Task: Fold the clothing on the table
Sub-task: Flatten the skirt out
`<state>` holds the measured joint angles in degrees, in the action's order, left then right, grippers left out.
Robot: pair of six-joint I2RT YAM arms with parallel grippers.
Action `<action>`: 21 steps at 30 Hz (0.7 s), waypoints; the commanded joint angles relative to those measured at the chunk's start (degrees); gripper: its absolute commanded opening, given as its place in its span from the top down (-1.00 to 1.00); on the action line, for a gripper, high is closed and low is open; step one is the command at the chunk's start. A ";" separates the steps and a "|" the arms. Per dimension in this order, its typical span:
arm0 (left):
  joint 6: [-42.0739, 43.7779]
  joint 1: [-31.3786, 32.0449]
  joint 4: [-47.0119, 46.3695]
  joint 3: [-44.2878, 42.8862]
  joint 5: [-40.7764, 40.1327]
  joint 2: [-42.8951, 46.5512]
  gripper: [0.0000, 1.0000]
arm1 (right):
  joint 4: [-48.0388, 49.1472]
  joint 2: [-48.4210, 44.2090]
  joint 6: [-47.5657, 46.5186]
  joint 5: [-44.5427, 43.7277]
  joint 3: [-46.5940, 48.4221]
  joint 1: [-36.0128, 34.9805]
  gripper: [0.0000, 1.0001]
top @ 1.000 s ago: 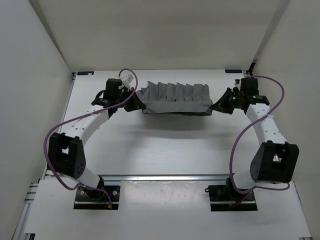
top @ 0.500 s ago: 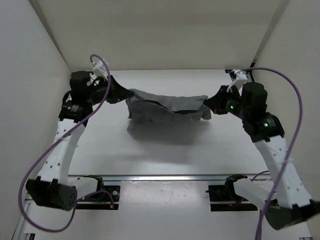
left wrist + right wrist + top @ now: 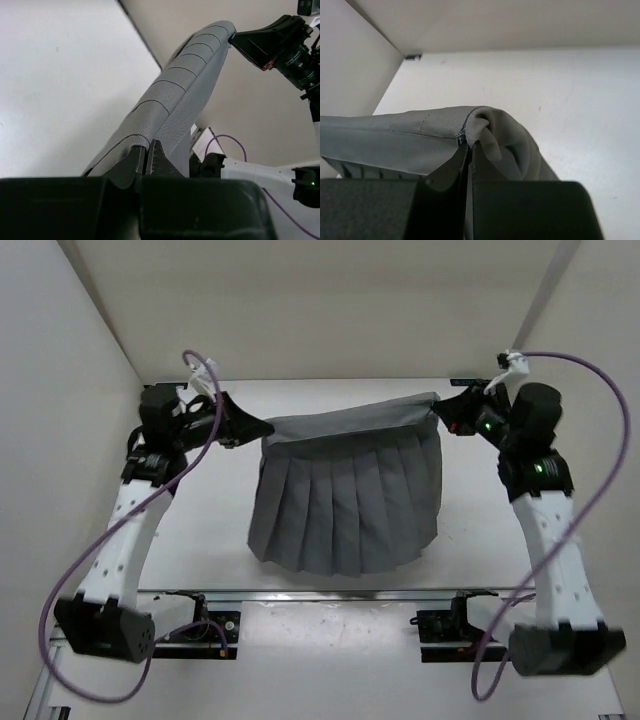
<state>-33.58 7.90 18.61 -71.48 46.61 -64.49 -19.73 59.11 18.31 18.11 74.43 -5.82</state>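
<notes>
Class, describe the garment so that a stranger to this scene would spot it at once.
Start at the big white table. Over it hangs the clothing, its top corners pinched by the left fingers and right fingers. It is the only grey, pleated, soft thing there.

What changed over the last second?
Both arms rose, lifting the clothing, already stretched between them with its pleats swung towards the far side of the table. It now hangs spread between them, pleats down. The left gripper and right gripper stayed shut on its top corners.
</notes>
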 commanded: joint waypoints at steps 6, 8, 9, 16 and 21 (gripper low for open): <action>-5.61 -1.66 -9.38 -9.61 -1.36 -27.67 1.00 | 11.20 25.14 7.97 14.41 10.69 9.86 1.00; -8.94 -1.84 -9.82 -21.71 -0.12 -32.70 1.00 | 11.20 28.85 8.85 15.90 17.28 10.92 1.00; -9.65 -2.10 -10.34 -24.90 0.15 -35.42 1.00 | 11.20 30.61 9.11 16.08 21.07 11.53 1.00; -11.25 -3.95 -10.52 -29.20 2.44 -35.20 1.00 | 11.37 27.74 7.71 17.66 20.53 12.77 1.00; -6.94 -2.02 -11.22 -3.39 0.50 -22.90 1.00 | 9.99 17.81 8.59 18.36 -3.88 11.19 1.00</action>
<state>-43.38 6.35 5.67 -86.74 48.88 -91.92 -8.01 78.96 26.89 37.69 81.06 4.80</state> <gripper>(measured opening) 0.039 0.023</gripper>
